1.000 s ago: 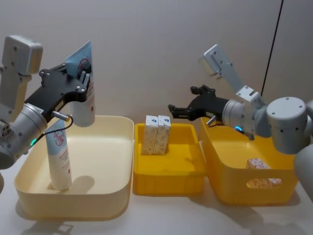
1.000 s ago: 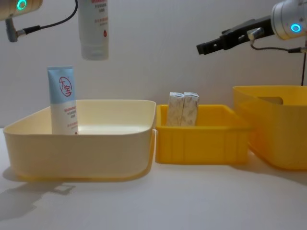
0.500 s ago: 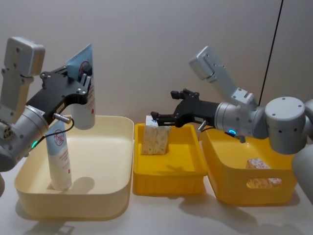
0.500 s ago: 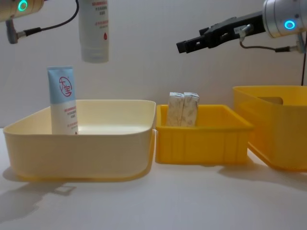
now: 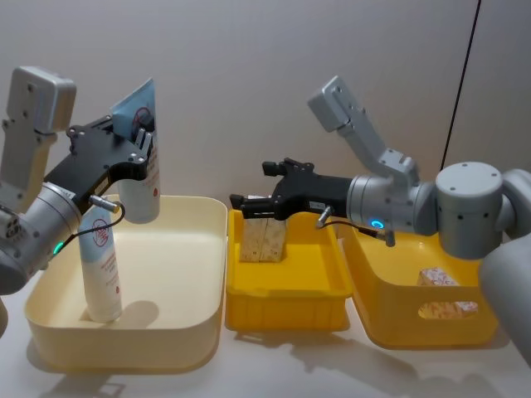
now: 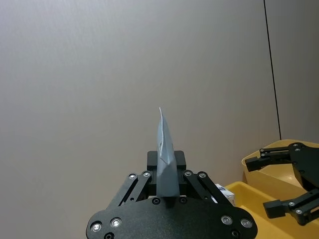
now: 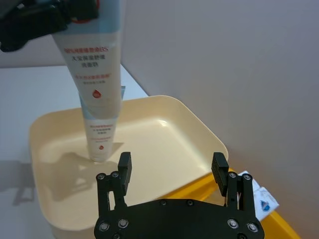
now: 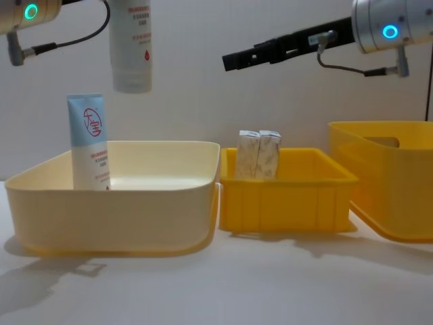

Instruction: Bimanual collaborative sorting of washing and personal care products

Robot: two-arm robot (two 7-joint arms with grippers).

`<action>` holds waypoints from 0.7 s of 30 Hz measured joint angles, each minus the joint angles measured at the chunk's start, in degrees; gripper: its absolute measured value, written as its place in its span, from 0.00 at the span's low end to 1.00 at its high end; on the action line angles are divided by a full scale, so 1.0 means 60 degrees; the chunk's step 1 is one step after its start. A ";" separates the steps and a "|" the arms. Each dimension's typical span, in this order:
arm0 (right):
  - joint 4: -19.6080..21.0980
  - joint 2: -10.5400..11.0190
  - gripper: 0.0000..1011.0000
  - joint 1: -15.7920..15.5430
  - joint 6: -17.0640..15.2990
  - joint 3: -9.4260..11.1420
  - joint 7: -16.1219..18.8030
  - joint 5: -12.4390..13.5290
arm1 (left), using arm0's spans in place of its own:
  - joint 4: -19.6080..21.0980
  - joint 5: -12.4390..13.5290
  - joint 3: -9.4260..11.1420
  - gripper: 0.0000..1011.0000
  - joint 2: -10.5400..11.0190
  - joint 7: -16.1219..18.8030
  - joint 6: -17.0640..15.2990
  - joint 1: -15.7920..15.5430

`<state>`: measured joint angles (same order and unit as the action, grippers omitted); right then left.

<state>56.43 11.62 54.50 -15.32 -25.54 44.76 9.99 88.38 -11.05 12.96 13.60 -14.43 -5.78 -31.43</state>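
The left pincer [image 5: 141, 137] was clamped shut on the blue crimped end of a held tube [image 5: 141, 191]. This tube hung with its long axis near vertical, cap end down, above the back left part of the cream bin [image 5: 124, 347] and clear of it. A second tube [image 5: 101, 265] stood upright on its cap inside that bin, near its left wall. The right pincer [image 5: 250, 184] was spread wide and empty, pointing toward the robot's left, in the air above the middle yellow bin [image 5: 286, 311]. In that bin two cartons [image 5: 264, 239] stood upright, touching side by side. Another carton [image 5: 444, 290] lay in the right yellow bin [image 5: 390, 323]. All three bins sat on the table [image 8: 270, 284].
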 joint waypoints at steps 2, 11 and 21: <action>-0.0068 -0.0038 0.99 0.0043 -0.0057 0.0015 0.0142 0.0109 | -0.0015 0.0003 -0.0001 0.19 -0.0005 0.0000 0.0000 0.0000; -0.0357 -0.0177 0.99 0.0260 -0.0595 0.0098 0.1199 0.0838 | -0.0092 0.0023 0.0012 0.20 -0.0036 -0.0004 0.0013 -0.0016; -0.0229 -0.0210 0.99 0.0253 -0.0915 0.0165 0.1513 0.1227 | -0.0115 0.0031 0.0039 0.19 -0.0052 -0.0020 0.0021 -0.0015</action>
<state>55.06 10.36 56.02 -20.81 -24.55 53.83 17.35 87.69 -10.86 13.19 13.29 -14.55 -5.66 -31.52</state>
